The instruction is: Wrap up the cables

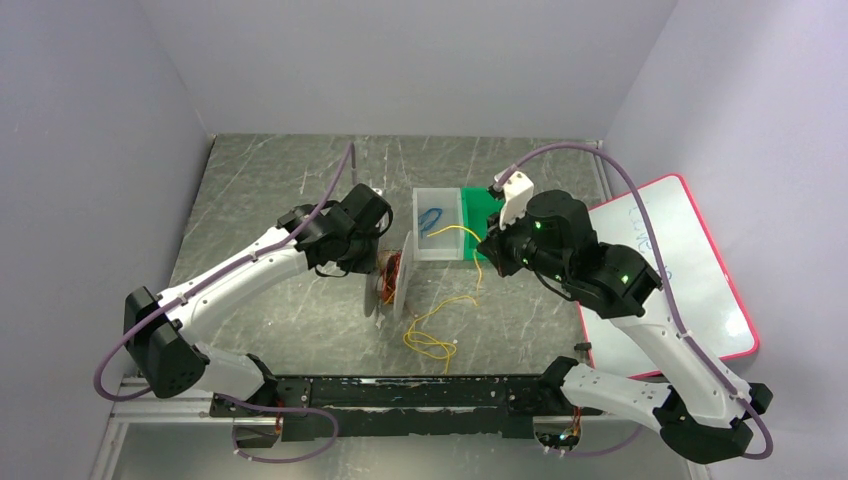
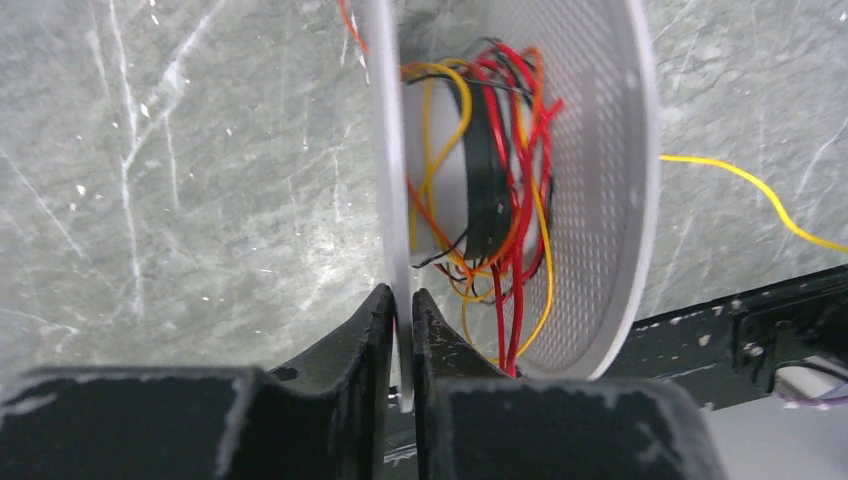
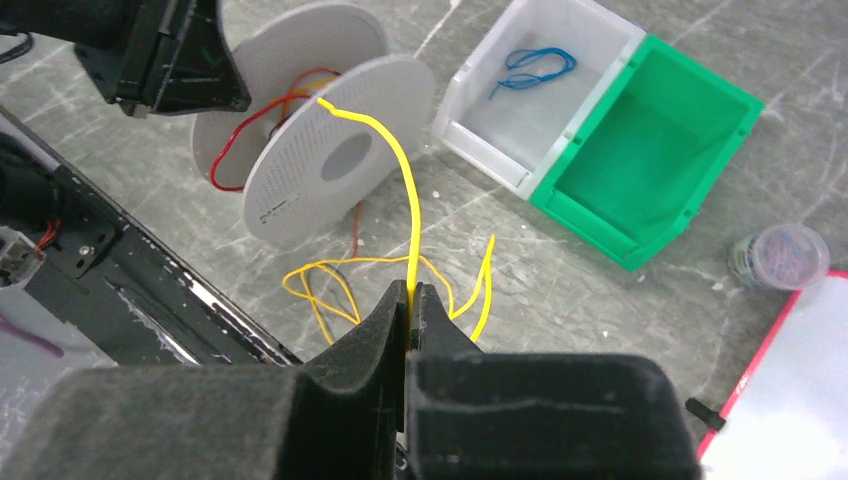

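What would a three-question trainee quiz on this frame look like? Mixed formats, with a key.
1. True or false: the left gripper is clamped on a flange of the spool.
2. Which does the right gripper pinch? A red cable; B yellow cable; C orange cable.
3. Fill in: the blue wire lies in the ____ bin.
Key: 1 true; 2 B; 3 white bin.
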You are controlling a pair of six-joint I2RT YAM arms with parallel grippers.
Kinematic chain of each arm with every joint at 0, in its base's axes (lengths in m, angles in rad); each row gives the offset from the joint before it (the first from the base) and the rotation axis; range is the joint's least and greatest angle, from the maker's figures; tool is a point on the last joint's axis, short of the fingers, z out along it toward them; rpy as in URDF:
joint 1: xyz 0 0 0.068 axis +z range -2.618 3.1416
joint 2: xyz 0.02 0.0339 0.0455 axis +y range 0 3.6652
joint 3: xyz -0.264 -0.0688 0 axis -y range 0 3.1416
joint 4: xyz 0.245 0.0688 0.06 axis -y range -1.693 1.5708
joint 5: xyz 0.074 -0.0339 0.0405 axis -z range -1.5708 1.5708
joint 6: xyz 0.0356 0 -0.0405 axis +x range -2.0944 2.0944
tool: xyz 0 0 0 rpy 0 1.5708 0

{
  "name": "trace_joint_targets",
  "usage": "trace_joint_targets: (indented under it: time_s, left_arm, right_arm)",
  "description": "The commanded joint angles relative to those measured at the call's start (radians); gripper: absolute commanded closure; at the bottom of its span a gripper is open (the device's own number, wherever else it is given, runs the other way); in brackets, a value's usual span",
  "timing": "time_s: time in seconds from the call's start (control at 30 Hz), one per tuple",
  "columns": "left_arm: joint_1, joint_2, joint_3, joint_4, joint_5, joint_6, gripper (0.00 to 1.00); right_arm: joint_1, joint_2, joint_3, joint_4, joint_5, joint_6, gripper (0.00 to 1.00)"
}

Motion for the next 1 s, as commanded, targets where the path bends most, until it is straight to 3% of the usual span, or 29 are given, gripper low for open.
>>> trace_joint_targets:
  time_s: [0.0,0.4,0.97]
  left_arm:
    - [-0.007,-0.011,0.036,-0.026,-0.012,0.064,0.89]
    - [-0.014,-0.030,0.050,-0.073,-0.106,0.157,0.93]
    - [-0.032,-0.053,0.027,-0.093,-0.191,0.231,0.93]
  right_arm:
    - [0.004,-0.022,-0.012,0.067,-0.078,-0.035,1.00]
    - [0.001,0.071,-0.010,0.076,-0.136,-0.148,1.00]
    - [-0.066,0.262,0.048,0.130,-0.417,-0.231,1.00]
